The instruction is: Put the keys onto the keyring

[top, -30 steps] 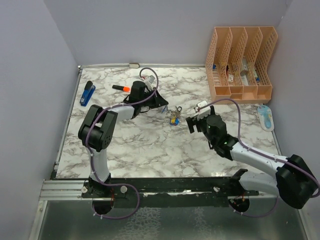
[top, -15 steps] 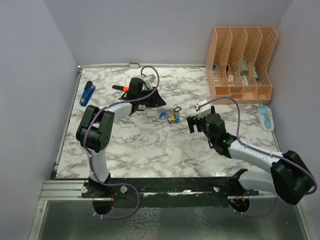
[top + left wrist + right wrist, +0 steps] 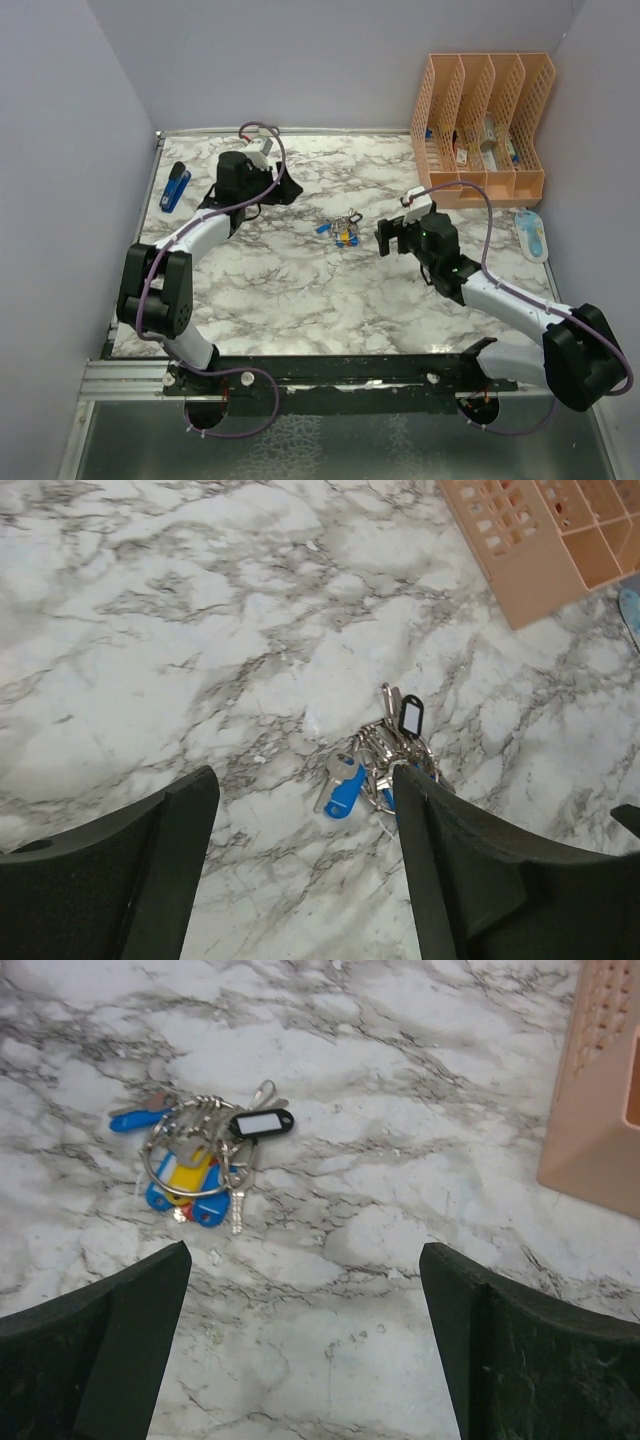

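The keyring (image 3: 188, 1144), a thin silver ring with metal keys and yellow, black and blue tags, lies flat on the marble table (image 3: 290, 290). The keys with blue tags (image 3: 192, 1208) rest in that cluster, and one blue-tagged key (image 3: 345, 783) sticks out at its edge. I cannot tell whether they are threaded on the ring. From above the cluster is the keyring (image 3: 343, 229). My left gripper (image 3: 262, 195) is open and empty, well left of the cluster; in its own view the left gripper (image 3: 305, 880) faces it. My right gripper (image 3: 393, 238) is open and empty just right of it, seen as the right gripper (image 3: 305, 1345).
An orange file organizer (image 3: 485, 125) stands at the back right, with a pale blue object (image 3: 530, 233) in front of it. A blue stapler (image 3: 176, 186) lies at the far left. Grey walls close in the table on both sides and at the back.
My left gripper has opened and pulled back to the left, away from the key cluster, which stays on the table. The right gripper has opened a little wider, staying almost where it was.
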Available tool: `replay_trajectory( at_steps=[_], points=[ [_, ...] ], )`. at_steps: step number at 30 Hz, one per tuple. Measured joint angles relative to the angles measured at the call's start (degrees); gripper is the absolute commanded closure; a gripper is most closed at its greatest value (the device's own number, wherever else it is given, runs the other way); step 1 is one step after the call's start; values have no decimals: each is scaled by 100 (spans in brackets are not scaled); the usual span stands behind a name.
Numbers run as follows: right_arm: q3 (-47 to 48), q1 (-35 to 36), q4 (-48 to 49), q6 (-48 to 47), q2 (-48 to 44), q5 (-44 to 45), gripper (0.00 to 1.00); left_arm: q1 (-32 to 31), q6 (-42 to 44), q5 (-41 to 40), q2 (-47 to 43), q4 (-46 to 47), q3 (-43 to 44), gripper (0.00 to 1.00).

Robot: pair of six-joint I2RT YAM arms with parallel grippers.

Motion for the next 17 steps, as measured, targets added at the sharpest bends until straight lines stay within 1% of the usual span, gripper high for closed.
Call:
replay_trajectory(
  at_steps=[4, 6, 10, 12, 14, 17],
  points=[
    [446, 0, -247, 302, 26, -291, 1, 251, 275, -507, -485, 136, -264, 22],
    [807, 2, -417, 389, 114, -374, 1, 393, 348, -627, -597, 203, -264, 10],
    [1296, 2, -632, 581, 282, -367, 1, 715, 402, -761, -671, 380, -334, 8],
    [1309, 2, -682, 612, 282, -345, 1, 852, 402, -789, -671, 417, -433, 8],
    [1274, 2, -723, 610, 286, -315, 1, 981, 400, -798, -671, 413, -533, 1],
    [1189, 2, -748, 610, 286, -297, 1, 1108, 393, -798, -669, 422, -625, 1]
  ],
)
